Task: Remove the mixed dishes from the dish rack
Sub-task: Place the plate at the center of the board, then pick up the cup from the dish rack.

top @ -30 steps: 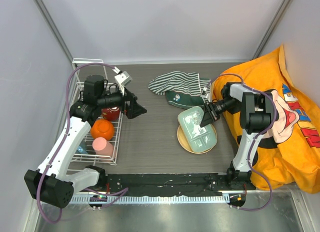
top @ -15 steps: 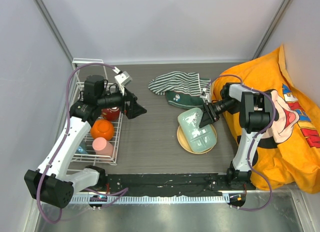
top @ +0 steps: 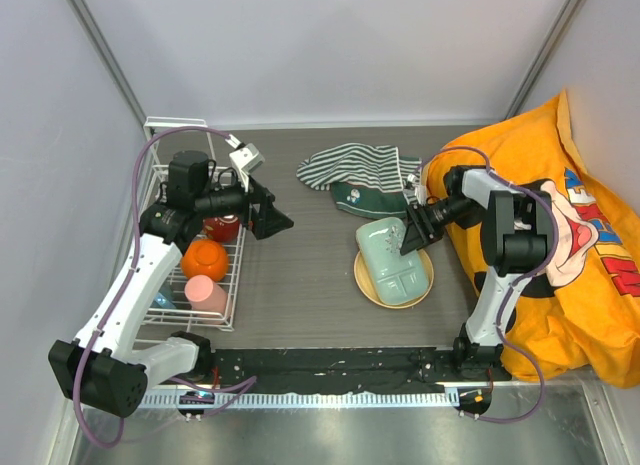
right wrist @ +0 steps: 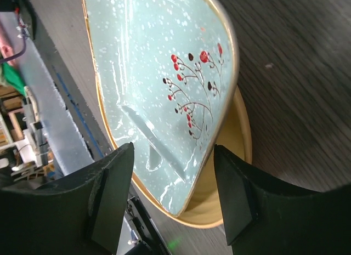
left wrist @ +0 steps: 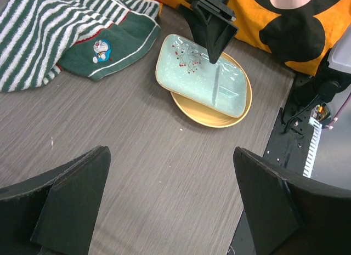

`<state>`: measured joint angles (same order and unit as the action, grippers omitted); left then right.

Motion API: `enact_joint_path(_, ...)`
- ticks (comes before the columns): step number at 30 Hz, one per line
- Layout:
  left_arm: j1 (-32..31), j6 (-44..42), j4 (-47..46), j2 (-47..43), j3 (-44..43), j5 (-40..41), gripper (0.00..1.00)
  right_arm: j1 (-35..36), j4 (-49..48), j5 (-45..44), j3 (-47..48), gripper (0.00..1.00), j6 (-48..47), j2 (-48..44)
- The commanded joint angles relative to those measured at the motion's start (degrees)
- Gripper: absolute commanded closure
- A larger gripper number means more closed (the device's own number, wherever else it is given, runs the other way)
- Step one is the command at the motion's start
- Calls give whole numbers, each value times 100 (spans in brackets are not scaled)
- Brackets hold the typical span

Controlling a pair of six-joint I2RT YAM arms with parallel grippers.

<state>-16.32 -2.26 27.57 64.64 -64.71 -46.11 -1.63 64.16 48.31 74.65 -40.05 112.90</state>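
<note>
Lying across the tan plate (top: 367,290) on the desk (top: 300,275), the pale green tray (top: 395,263) sits under the right gripper (top: 411,234), whose fingers (right wrist: 109,194) are spread wide, clamping nothing. They should lift straight clear without dragging it; the left gripper (top: 270,221) hovers open, empty.

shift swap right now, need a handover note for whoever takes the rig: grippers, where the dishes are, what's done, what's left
Left gripper: open and empty, over the table just beside the dish rack.
Right gripper: open, at the far end of the pale green tray, not clamped on it.
Done: the tray lies on the tan plate, both out on the table.
In the rack: dark red mug, orange bowl, pink cup. No cream bowl shows in any view.
Left: get those three out onto the table.
</note>
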Motion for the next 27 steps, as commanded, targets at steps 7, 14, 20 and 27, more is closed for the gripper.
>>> enact_joint_path(7, 41, -117, -24, -145, -42, -13, 0, -22, -501, -709, -4, 32, 516, -953)
enact_joint_path(14, 41, 33, -234, -224, -59, 988, 0, -31, -659, -1052, 277, 30, 797, -1612)
enact_joint_path(20, 32, -309, 108, -31, -420, 2596, 0, -22, -1361, -1675, 270, 27, 1447, -2403)
enact_joint_path(27, 32, -907, 186, 189, -595, 4126, 0, 101, -2503, -2553, -178, 14, 2264, -3493)
